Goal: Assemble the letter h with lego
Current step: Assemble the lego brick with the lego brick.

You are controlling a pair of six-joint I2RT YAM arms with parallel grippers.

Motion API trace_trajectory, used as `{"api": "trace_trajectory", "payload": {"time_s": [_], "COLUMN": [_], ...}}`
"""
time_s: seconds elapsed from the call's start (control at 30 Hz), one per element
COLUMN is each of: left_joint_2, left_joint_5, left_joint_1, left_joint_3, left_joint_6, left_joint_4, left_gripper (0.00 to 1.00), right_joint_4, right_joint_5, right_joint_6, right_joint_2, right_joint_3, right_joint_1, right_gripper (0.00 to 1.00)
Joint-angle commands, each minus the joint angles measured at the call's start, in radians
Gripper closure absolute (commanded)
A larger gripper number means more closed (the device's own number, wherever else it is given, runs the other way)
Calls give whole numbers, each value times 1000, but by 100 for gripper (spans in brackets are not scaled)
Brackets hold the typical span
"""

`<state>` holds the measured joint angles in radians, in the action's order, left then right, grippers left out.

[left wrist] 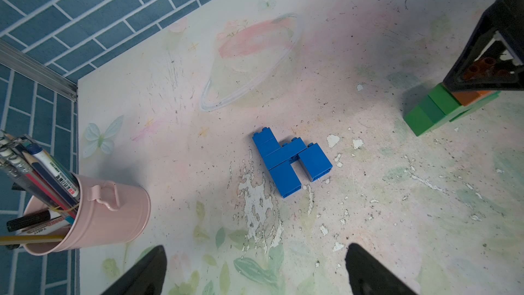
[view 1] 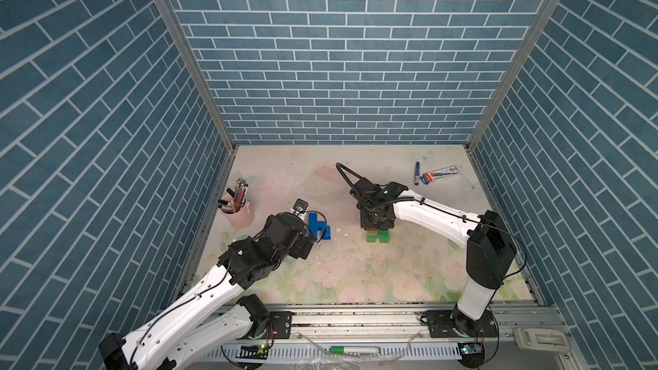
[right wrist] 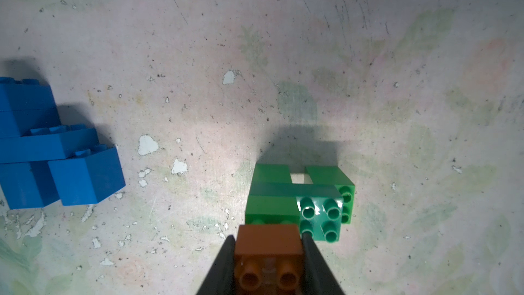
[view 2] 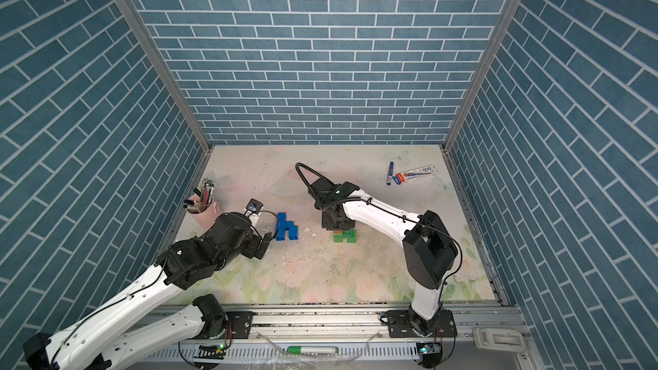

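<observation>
A blue lego h point(view 1: 319, 229) point(left wrist: 289, 160) lies flat on the table, left of centre. To its right stands a green lego stack point(view 1: 378, 236) point(right wrist: 283, 205), two legs joined by a long brick, with a darker studded brick point(right wrist: 320, 217) on one side. My right gripper point(right wrist: 268, 238) points down over the stack, shut on an orange brick point(right wrist: 268, 248) point(left wrist: 479, 72). The orange brick sits directly above the light green brick; I cannot tell whether they touch. My left gripper point(left wrist: 255, 248) is open and empty, hovering to the left of the blue h.
A pink bucket point(view 1: 238, 213) point(left wrist: 93, 214) full of pens stands by the left wall. A blue marker pen point(view 1: 416, 172) and a pen box point(view 1: 443, 174) lie at the back right. A green marker point(view 1: 354, 350) rests in the front rail. Brick-pattern walls enclose three sides.
</observation>
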<state>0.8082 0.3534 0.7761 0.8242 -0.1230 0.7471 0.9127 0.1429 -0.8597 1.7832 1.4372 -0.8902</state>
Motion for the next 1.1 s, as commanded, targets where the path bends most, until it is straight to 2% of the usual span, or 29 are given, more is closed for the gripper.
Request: {"api": "trace_trajectory", "payload": {"time_s": [0.0, 0.17, 0.4, 0.57, 0.7, 0.9, 1.07], "left_joint_2": [-9, -8, -10, -10, -10, -10, -9], "left_joint_5": [-5, -8, -8, -13, -20, -22, -24], "left_joint_1": [-8, -7, -7, -8, -8, -7, -8], "left_joint_3": [10, 11, 11, 10, 10, 10, 12], "left_joint_6": [-1, 0, 0, 0, 0, 0, 0], "left_joint_4": [11, 11, 12, 13, 11, 12, 11], "left_gripper": [1, 1, 1, 1, 1, 1, 1], "right_joint_4": [31, 53, 43, 17, 39, 57, 38], "right_joint_5": [12, 4, 44, -47, -74, -30, -31], "right_joint_6": [-34, -25, -48, -51, -51, -52, -51], "right_joint_2": [-3, 48, 38, 70, 73, 135, 61], "right_joint_3": [-4, 15, 2, -24, -58, -72, -55], "right_joint_1": [0, 11, 13, 9, 8, 3, -1], "right_gripper": [100, 100, 100, 100, 100, 100, 100]}}
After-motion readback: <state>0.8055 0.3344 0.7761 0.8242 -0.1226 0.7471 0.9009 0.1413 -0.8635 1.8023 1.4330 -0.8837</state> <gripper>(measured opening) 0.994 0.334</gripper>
